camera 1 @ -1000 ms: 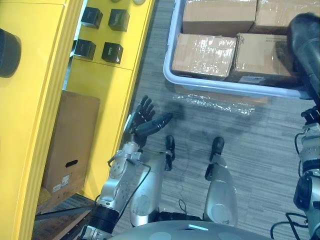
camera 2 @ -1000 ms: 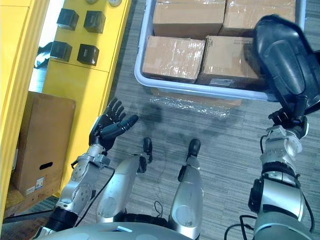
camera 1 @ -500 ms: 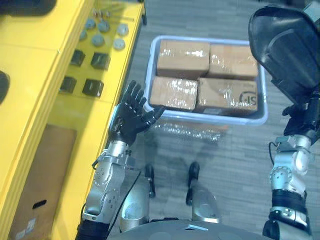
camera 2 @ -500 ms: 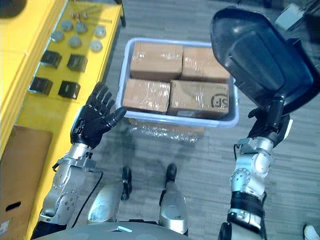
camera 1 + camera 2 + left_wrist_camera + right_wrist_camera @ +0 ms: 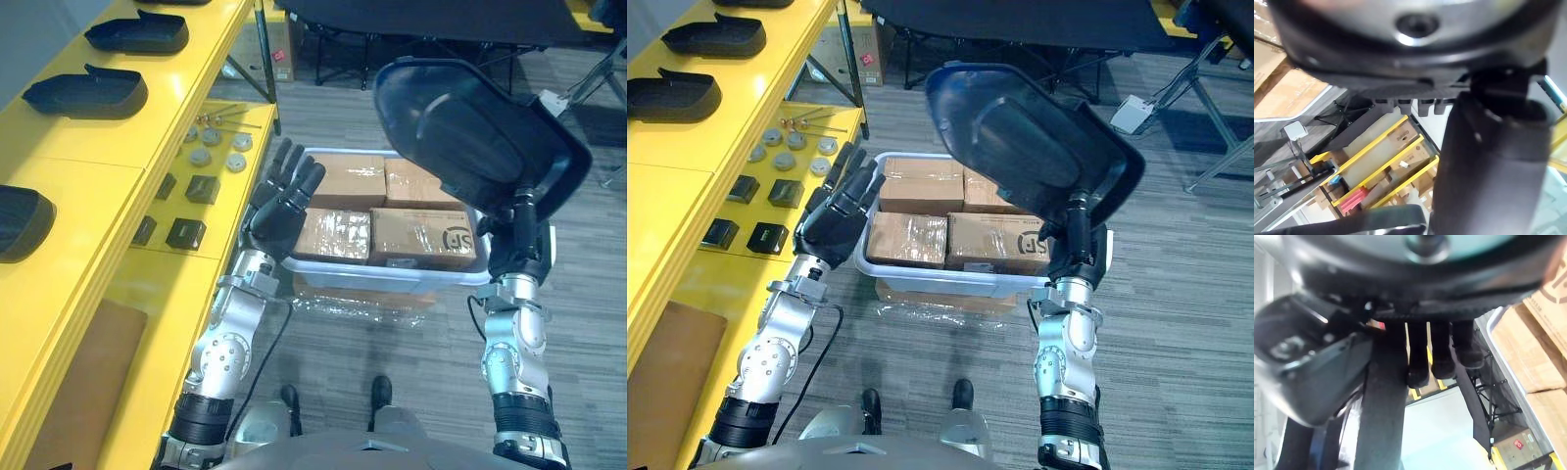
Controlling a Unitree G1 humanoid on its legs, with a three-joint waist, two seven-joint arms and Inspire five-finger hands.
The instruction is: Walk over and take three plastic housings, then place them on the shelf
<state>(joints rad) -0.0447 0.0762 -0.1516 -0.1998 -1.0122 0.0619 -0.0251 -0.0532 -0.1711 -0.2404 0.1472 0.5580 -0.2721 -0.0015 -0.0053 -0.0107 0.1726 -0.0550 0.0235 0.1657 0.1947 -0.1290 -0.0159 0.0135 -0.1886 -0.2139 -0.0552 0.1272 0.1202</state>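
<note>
on the floor beside the yellow shelf (image 5: 686, 157), a pale tub (image 5: 950, 285) holds four film-wrapped cardboard boxes (image 5: 908, 238). the right hand (image 5: 1076, 253) grips a dark plastic housing (image 5: 1019, 147) held up above the tub, higher than before. the left hand (image 5: 836, 217) hovers, fingers spread. the view has swung upward since.

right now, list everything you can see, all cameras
held plastic housing: one, black, raised above the bin in the right hand
shelf housings: at least three, black, on the top level of the yellow shelf
small blocks: four, black, on the lower shelf level
discs: several, grey, past the blocks on the same level
cardboard boxes: four, brown, film-wrapped, in the bin
bin: one, pale, beside the shelf
cardboard carton: one, brown, low in the shelf
left hand: dark, fingers straight, empty, between shelf and bin
right hand: dark, shut on the held housing's edge
</note>
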